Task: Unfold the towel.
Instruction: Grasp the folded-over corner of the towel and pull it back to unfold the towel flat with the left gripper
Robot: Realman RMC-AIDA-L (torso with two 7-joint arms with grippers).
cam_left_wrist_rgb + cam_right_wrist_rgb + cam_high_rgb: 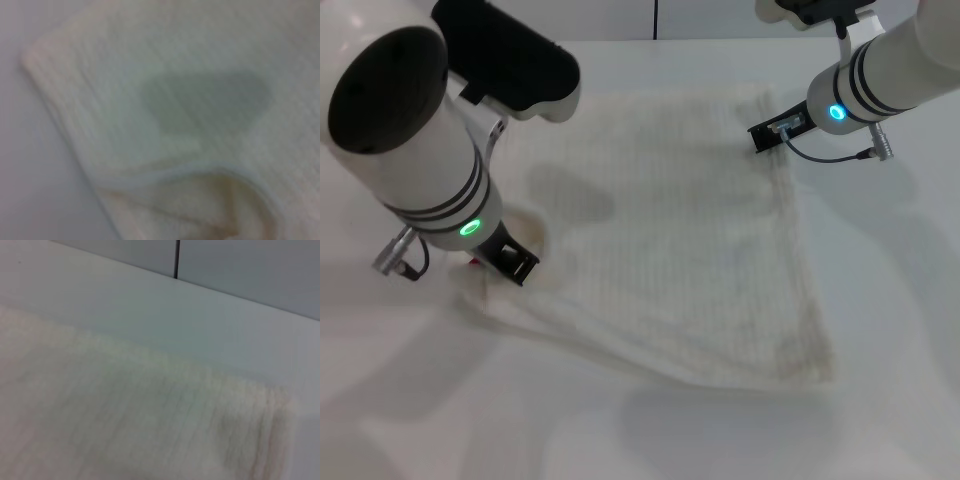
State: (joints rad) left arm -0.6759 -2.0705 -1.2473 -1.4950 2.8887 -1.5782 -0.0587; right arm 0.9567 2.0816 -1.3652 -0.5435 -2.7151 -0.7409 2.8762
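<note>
The off-white ribbed towel (680, 240) lies spread across the white table (890, 390). Its near-left edge is bunched into a low roll. My left gripper (513, 262) is down at the towel's near-left corner, touching the cloth. My right gripper (772, 132) is at the towel's far right edge, low over it. The left wrist view shows a towel corner (125, 75) with a folded-over hem and a dark shadow on it. The right wrist view shows the towel's far edge (125, 430) lying flat on the table.
A grey back wall with a dark vertical seam (176, 259) stands behind the table. A grey cable (840, 155) loops under my right wrist. Bare table surface (420, 400) runs along the front and both sides of the towel.
</note>
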